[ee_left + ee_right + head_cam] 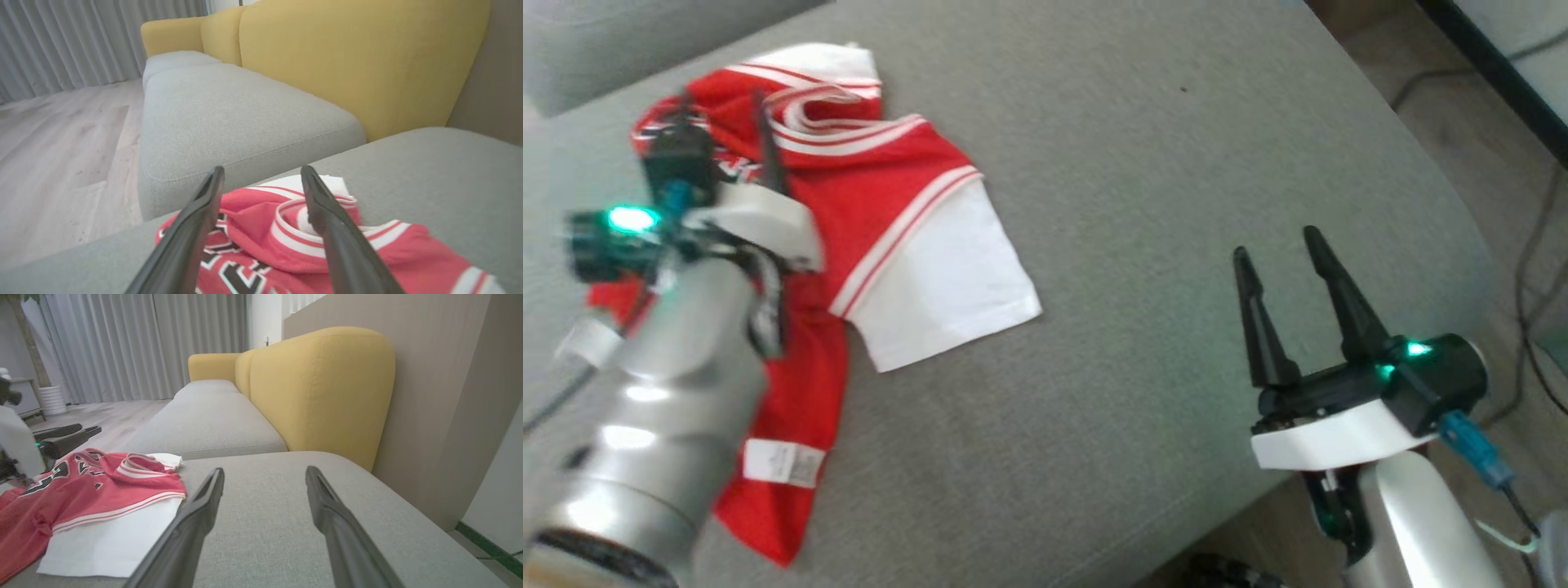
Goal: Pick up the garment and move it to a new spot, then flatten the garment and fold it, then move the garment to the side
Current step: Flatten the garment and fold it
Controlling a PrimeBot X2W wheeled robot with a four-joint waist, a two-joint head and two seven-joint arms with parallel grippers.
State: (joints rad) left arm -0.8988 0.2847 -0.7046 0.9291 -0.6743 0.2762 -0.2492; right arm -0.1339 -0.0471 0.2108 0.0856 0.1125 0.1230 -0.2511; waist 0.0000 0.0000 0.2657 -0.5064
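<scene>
A crumpled red and white jersey-style fabric garment (890, 204) lies on the wide grey fabric sofa cushion (1135, 163), on the cushion's left half as the head view shows it. Its white-trimmed collar lies toward the cushion's far edge. One white sleeve with red and white striped trim is spread flat toward the cushion's middle, and a red part with a small white label (784, 463) points toward the cushion's near edge. The left wrist view shows black and white lettering on the red cloth.

The left hand (723, 122) hovers over the cushion's left half, right above the garment near the collar. Its two dark fingers are spread wide with nothing between them. Whether the tips touch the cloth cannot be told.

The right hand (1276, 245) hangs over the cushion's near right edge, above bare grey fabric and well apart from the garment. Its fingers are also wide and empty.
</scene>
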